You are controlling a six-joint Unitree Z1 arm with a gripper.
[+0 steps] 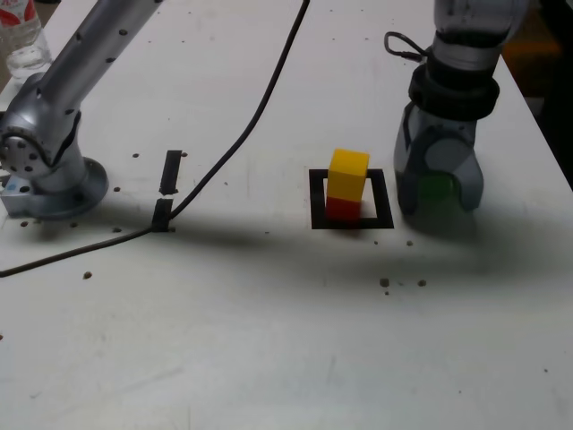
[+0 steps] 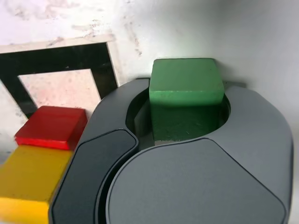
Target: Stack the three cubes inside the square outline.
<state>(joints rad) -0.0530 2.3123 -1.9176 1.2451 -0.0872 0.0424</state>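
Green cube (image 2: 187,95) is between the fingers (image 2: 254,114), low by the table (image 1: 269,349), just beside the square outline (image 1: 384,199) on the exterior view's right. Fingers stand close around it; can't tell if they grip it. Yellow cube (image 1: 347,175) sits on red cube (image 1: 343,209) in the outline. Black cable (image 1: 260,112) crosses near two black bars (image 1: 170,172) on the exterior view's left.

Yellow cube (image 2: 30,179) partly cut off.
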